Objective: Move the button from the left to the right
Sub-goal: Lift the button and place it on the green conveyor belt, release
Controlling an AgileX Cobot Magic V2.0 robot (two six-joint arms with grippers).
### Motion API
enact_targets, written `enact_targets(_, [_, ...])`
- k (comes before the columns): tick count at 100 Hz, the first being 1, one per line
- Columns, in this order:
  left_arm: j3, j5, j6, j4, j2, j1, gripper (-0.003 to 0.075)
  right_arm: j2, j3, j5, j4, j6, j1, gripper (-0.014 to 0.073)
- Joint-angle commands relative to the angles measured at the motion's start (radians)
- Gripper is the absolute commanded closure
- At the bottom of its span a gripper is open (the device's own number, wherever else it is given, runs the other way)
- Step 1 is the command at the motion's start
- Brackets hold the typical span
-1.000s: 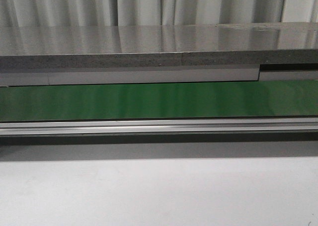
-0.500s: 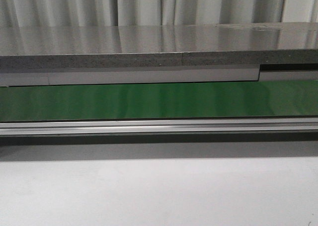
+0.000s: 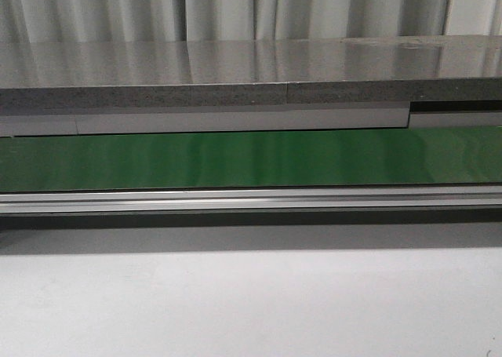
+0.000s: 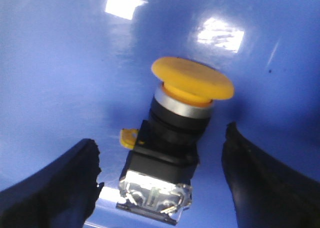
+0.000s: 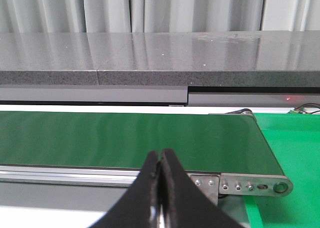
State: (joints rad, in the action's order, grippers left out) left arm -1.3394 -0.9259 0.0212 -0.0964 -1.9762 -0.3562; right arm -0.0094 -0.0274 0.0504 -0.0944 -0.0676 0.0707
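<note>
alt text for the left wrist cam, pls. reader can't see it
A push button with a yellow mushroom head, silver collar and black body lies on a glossy blue surface, between the open left gripper fingers, which do not touch it. Metal terminals show at its rear block.

The conveyor belt (image 3: 251,159) runs left to right across the far part of the tabletop (image 3: 251,302), with a metal rail (image 3: 251,199) along its near edge. Behind the belt a stone ledge (image 3: 235,78) spans the width, curtains (image 3: 235,8) behind it. The button (image 4: 172,143) lies between the left tool's (image 4: 160,183) spread fingers (image 4: 55,188). The right tool (image 5: 161,193) faces the belt's right end.
</note>
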Motion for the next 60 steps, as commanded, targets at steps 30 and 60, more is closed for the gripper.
enact_targets(30, [-0.031, 0.013, 0.002, 0.006, 0.01, -0.002, 0.0376, -0.02, 0.014, -0.084, 0.012, -0.006, 0.001, 0.066])
enact_targets(60, [-0.065, -0.026, 0.002, 0.012, 0.041, -0.002, 0.0717, -0.02, 0.014, -0.084, 0.012, -0.006, 0.001, 0.066])
